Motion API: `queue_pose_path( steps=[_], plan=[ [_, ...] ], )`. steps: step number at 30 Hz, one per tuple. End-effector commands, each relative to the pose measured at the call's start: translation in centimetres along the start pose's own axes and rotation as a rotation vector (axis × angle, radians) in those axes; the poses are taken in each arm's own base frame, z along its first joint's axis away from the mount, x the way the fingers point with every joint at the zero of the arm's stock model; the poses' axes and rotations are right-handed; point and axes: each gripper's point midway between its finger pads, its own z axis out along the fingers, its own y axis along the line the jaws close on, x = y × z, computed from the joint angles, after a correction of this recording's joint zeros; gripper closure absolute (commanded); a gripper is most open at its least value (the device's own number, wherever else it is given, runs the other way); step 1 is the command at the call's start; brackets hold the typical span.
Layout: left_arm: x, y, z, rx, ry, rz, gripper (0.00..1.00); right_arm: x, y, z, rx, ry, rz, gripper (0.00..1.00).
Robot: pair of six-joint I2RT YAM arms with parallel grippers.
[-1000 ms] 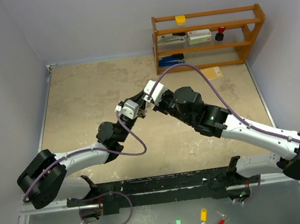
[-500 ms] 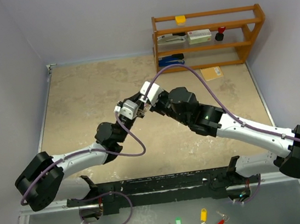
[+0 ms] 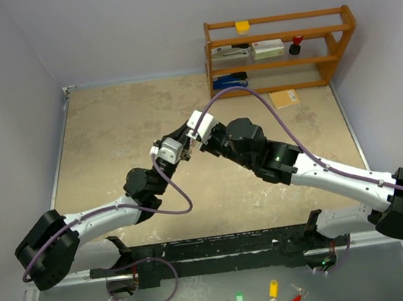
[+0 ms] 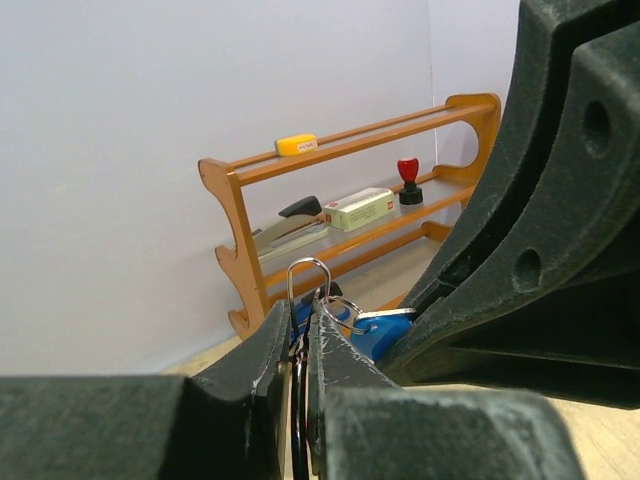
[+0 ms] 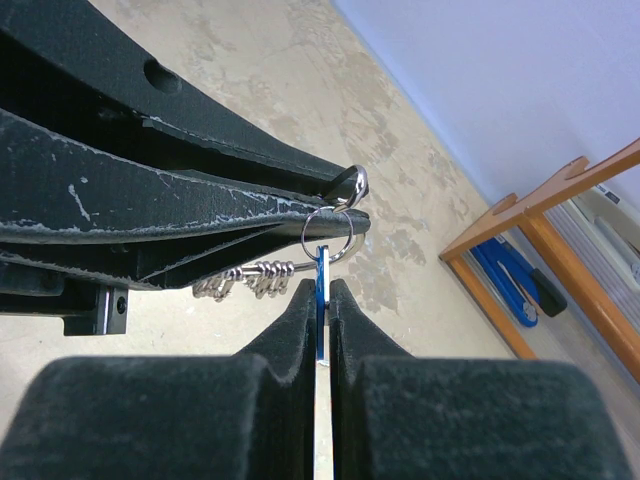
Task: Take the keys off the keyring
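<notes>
Two grippers meet nose to nose in mid-air over the middle of the table (image 3: 111, 140), placed so that each can pull against the other. The left gripper (image 4: 304, 322) is clenched on the silver wire of the keyring (image 5: 328, 234), pinning it at its tips as an anchor. The right gripper (image 5: 320, 292) is clenched edge-on around the blue-headed key (image 5: 319, 268), whose head hangs from that ring. Holding the key flat between the pads looks meant to let it be worked round the wire coil and off. A short chain of small silver links (image 5: 250, 279) dangles below the left fingers; the other keys cannot be made out. The table is a mottled beige, stone-look sheet. Pale walls close it in on three sides, and a wooden shelf (image 3: 281, 51) stands at the far right corner with a stapler, boxes and a red-topped stamp. Three tagged keys (image 3: 269, 299) lie on the grey ledge in front of the arm bases
</notes>
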Motion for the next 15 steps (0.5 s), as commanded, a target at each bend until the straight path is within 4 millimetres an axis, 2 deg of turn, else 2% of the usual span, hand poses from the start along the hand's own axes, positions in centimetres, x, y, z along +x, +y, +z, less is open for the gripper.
queue_pose_path(
  steps=[1,9,15],
  plan=[
    [-6.0,3.8,0.1,-0.153,-0.187,-0.013,1.00,1.2,0.4,-0.5,-0.019,0.055,0.001,1.00],
    [-6.9,4.2,-0.1,-0.171,-0.216,-0.019,1.00,2.3,0.7,-0.2,-0.031,0.104,-0.011,1.00],
    [-7.3,4.6,-0.2,-0.189,-0.226,0.001,1.00,2.3,1.6,-0.5,-0.087,0.113,-0.011,1.00]
  ],
)
